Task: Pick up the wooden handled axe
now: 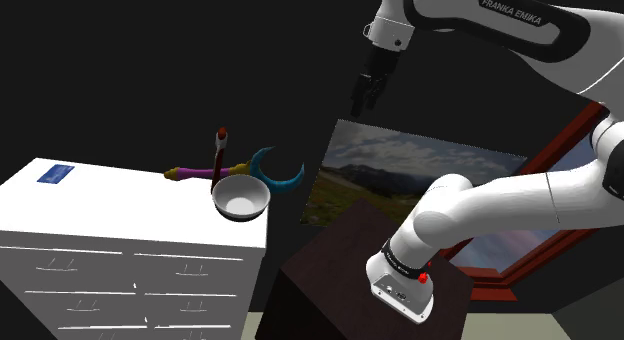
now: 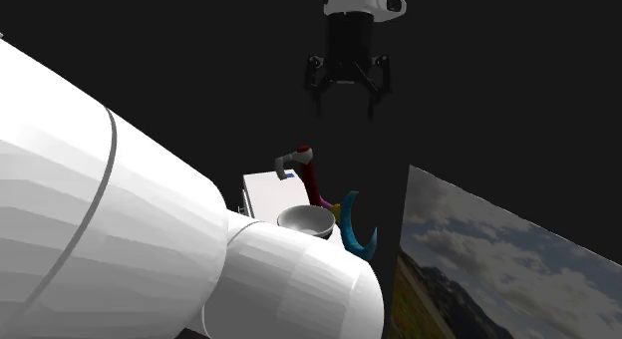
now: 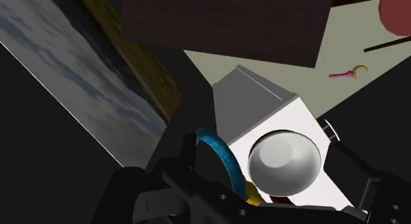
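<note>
On the white dresser (image 1: 110,193), an axe with a dark red-brown handle (image 1: 220,160) stands tilted just behind a grey bowl (image 1: 240,198). Its grey head (image 2: 285,165) shows at the top of the handle in the second exterior view. A second axe, with a blue crescent blade (image 1: 277,174) and a purple and yellow handle, lies by the bowl. My gripper (image 1: 363,103) hangs open and empty, high above the dresser's corner and off to the shoulder view's right. Its fingers (image 2: 321,88) stand well apart. In the wrist view the bowl (image 3: 284,161) and blue blade (image 3: 218,154) lie far below the gripper.
A landscape painting (image 1: 400,173) leans behind the dark brown stand (image 1: 330,278), close to the dresser's right end. On the floor far off lie a small pink and yellow thing (image 3: 347,74) and a red round shape (image 3: 395,15). Black area lies behind the dresser.
</note>
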Controlling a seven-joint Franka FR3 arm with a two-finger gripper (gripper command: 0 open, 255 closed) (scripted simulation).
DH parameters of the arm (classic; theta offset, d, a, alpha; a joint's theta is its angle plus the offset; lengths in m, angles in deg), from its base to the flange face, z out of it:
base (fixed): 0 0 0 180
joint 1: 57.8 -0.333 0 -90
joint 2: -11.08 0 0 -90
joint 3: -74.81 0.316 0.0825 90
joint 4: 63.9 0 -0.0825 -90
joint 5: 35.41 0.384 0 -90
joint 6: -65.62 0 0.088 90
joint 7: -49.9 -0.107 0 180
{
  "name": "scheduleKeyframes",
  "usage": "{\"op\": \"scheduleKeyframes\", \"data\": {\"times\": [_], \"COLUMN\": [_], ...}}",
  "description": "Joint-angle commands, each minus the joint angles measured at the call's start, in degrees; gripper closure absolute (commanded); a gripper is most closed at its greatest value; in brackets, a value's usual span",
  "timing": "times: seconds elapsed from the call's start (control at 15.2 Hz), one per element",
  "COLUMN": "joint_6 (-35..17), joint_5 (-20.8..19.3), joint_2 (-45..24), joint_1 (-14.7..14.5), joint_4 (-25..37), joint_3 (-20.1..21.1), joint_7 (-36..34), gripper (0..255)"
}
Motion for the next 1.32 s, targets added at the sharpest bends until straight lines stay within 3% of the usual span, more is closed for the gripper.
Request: {"op": "scheduleKeyframes", "data": {"times": [0.0,0.66,1.25], "joint_6": [0.0,-15.5,-27.9], "joint_5": [0.0,6.1,4.2], "joint_2": [0.0,-10.4,-26.6], "joint_1": [0.0,0.3,2.2], "joint_4": [0.0,-1.0,6.0], "joint_3": [0.0,11.5,21.1], "joint_7": [0.0,-19.0,-36.8], "gripper": [0,0,0]}}
